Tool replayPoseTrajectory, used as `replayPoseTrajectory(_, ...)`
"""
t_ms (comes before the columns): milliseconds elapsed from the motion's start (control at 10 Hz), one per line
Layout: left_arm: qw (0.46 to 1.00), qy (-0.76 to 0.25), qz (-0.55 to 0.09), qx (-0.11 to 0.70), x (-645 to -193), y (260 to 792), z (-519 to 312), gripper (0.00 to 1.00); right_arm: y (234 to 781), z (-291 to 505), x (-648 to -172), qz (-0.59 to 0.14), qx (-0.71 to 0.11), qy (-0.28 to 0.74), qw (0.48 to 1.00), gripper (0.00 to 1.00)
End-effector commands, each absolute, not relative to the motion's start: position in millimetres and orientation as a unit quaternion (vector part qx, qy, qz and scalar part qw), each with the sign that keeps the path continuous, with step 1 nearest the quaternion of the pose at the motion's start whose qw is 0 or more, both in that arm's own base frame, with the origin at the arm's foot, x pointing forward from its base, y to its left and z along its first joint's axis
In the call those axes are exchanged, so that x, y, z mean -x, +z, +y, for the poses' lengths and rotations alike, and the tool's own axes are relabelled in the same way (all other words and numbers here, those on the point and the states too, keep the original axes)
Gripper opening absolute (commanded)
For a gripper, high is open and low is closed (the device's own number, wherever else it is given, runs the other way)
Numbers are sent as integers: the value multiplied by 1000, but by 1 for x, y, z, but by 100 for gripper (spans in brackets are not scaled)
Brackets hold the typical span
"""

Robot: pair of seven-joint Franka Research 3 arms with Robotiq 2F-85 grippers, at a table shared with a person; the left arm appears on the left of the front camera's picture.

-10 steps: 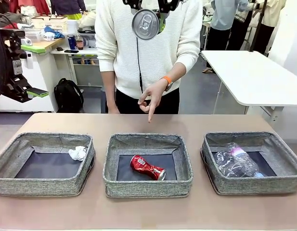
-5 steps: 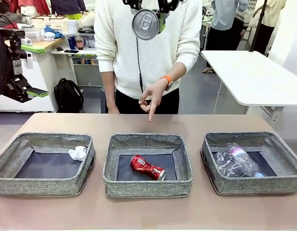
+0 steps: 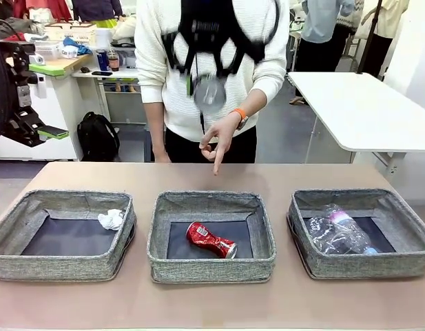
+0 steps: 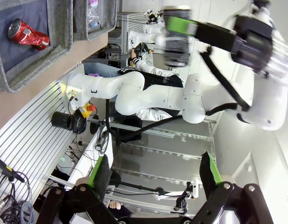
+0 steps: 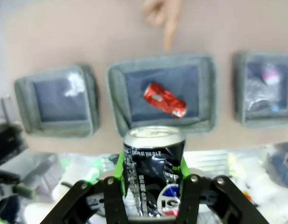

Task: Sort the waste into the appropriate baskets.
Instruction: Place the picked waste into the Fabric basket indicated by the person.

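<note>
My right gripper hangs blurred high over the table's far side, shut on the dark blue-black can. In the right wrist view the can stands upright between the green pads, above the three grey baskets. The left basket holds the white tissue wad. A red can lies in the middle basket. The right basket holds the clear bottle and bag. My left gripper is open, holds nothing and points away from the table.
A person in a white sweater stands at the far side. Their hand points a finger down at the table behind the middle basket. A white side table stands at the back right. Bare tabletop runs in front of the baskets.
My right gripper has swung lower in the front view, carrying the dark can with it, and is blurred by motion. The person's pointing hand and the left arm stay put.
</note>
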State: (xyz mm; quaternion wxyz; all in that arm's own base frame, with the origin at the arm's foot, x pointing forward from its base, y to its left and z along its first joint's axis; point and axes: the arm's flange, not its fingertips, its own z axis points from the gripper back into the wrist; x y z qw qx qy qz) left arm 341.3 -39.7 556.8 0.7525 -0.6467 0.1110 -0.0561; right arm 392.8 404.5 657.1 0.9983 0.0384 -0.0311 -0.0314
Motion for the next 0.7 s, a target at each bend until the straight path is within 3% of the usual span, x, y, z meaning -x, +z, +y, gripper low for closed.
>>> replayPoseTrajectory(0,746,-58,111,654,-340,560,-41,100,573,371,-360,-9,-59,18,998,45)
replayPoseTrajectory(100,746,-58,111,654,-340,560,-41,100,539,368,-354,6,-116,57,992,45)
replayPoseTrajectory(300,746,-58,111,654,-340,560,-41,100,489,351,-353,-39,-91,31,995,45)
replayPoseTrajectory(600,746,-58,111,654,-340,560,-41,100,477,349,-360,-39,-113,18,993,45)
